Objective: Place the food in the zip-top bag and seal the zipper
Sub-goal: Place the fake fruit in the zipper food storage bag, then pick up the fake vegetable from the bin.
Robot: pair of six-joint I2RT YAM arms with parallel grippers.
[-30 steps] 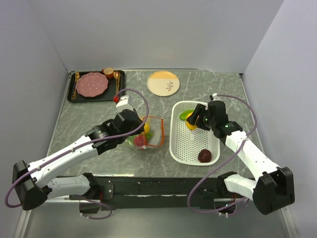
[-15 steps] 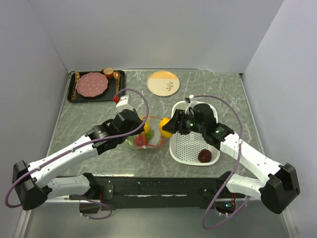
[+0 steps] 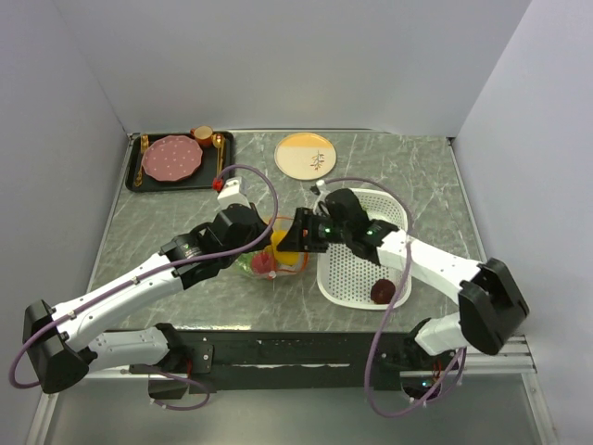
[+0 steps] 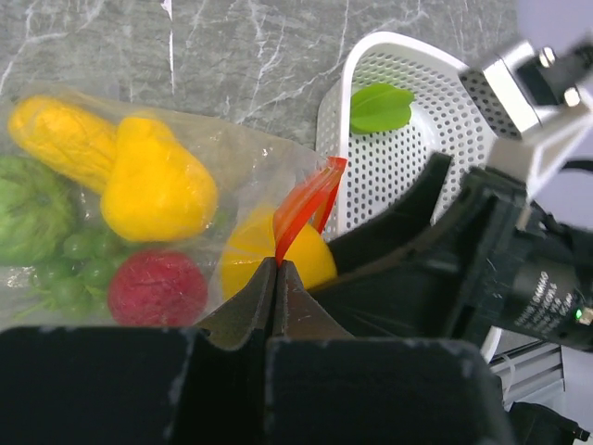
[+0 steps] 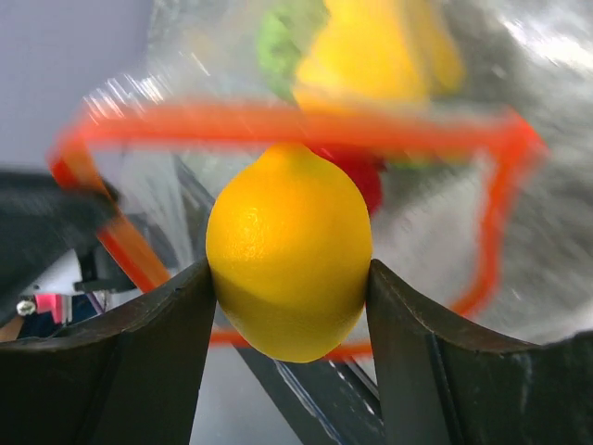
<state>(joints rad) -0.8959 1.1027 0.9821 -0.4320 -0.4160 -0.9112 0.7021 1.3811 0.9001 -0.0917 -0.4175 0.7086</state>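
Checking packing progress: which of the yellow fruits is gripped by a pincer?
The lemon, clamped in the right pincer at the mouth of the zip-top bag; the other two yellow pieces lie loose inside it.

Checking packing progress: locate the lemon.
Top view, centre: the lemon sits clamped in the right tool at the bag's open mouth, just left of the white basket.

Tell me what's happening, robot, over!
Left tool shut on zipper, holding bag open. Right tool holds lemon at bag mouth. Nothing blocking.
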